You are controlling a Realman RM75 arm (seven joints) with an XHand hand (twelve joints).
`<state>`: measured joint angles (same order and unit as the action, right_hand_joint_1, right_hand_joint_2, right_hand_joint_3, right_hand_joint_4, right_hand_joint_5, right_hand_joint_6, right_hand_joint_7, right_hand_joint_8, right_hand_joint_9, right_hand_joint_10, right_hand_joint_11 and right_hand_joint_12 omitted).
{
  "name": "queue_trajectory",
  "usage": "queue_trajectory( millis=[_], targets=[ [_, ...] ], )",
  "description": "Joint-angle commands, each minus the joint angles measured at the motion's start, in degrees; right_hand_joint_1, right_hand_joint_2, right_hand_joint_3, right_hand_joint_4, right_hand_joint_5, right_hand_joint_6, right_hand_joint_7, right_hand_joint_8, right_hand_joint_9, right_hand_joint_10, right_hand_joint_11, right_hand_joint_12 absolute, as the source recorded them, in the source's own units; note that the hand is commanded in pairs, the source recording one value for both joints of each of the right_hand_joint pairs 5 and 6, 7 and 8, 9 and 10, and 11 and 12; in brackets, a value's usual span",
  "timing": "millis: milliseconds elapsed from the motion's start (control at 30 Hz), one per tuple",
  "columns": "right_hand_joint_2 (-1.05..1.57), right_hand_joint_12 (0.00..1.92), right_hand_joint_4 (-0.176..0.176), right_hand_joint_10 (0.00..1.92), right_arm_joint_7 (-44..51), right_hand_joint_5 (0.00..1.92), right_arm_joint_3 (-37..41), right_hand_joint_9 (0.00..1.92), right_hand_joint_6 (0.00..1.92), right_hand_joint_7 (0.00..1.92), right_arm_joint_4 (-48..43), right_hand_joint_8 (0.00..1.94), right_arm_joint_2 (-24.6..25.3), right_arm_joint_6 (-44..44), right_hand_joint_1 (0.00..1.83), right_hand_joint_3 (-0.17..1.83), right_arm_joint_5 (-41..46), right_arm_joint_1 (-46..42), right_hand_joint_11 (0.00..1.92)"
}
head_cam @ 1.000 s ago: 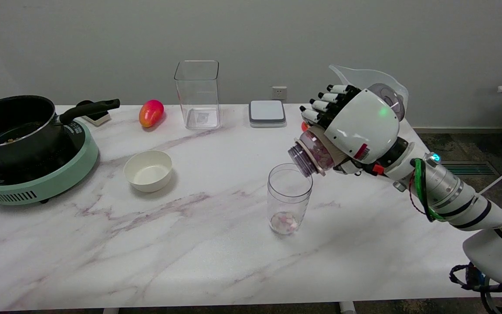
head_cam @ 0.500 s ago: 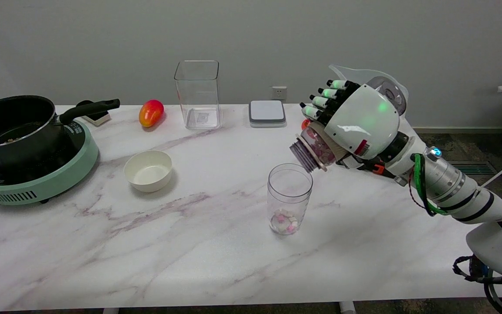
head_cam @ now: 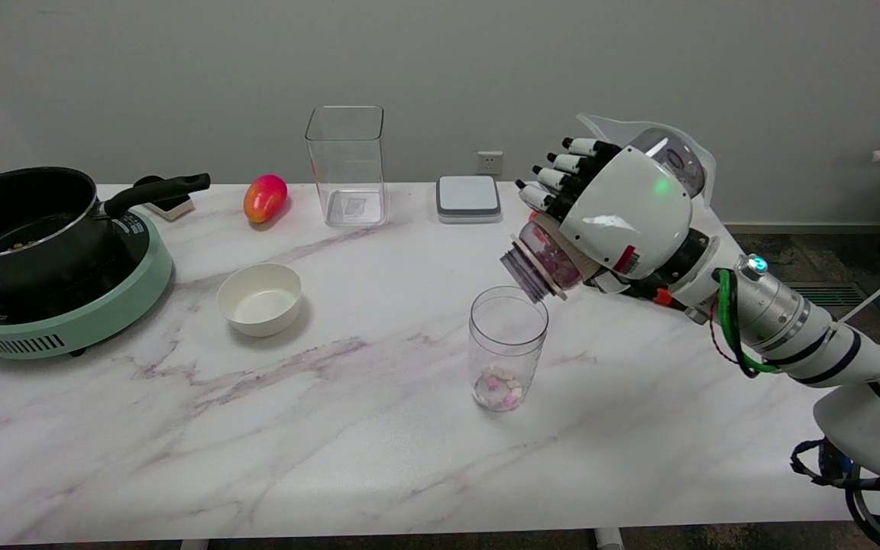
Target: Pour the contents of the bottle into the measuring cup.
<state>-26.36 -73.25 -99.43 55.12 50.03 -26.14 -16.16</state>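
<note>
My right hand [head_cam: 616,206] grips a clear bottle [head_cam: 541,262] tilted on its side, its open threaded mouth pointing down-left. Pink and white pieces show inside the bottle near the neck. The mouth hangs just above the right rim of the clear measuring cup [head_cam: 507,347], which stands upright on the marble table [head_cam: 348,428]. A small heap of pink and white pieces lies at the bottom of the cup. The bottle's middle is hidden by my palm and fingers.
A white bowl [head_cam: 260,299] sits left of the cup. At far left a black pot [head_cam: 24,221] rests on a green cooker [head_cam: 66,309]. Along the back stand a tall clear container [head_cam: 347,166], a mango [head_cam: 264,198] and a grey scale [head_cam: 468,198].
The hand with the bottle has barely moved, keeping the mouth over the cup. More pink and white pieces now lie in the cup's bottom than a second ago.
</note>
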Motion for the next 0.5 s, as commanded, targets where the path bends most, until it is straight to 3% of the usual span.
queue_trajectory(
  millis=[33,500],
  targets=[
    [1.31,1.29,0.000,1.56,0.38,1.92,-0.26,1.56,1.92,1.92,-1.50,1.92,-0.40,0.91,1.47,0.28,-2.37,0.14,1.29],
    [1.31,1.29,0.000,1.56,0.55,1.92,0.35,1.56,1.92,1.92,-2.26,1.92,-0.40,1.15,1.47,0.28,-5.39,-1.29,1.29]
  ],
)
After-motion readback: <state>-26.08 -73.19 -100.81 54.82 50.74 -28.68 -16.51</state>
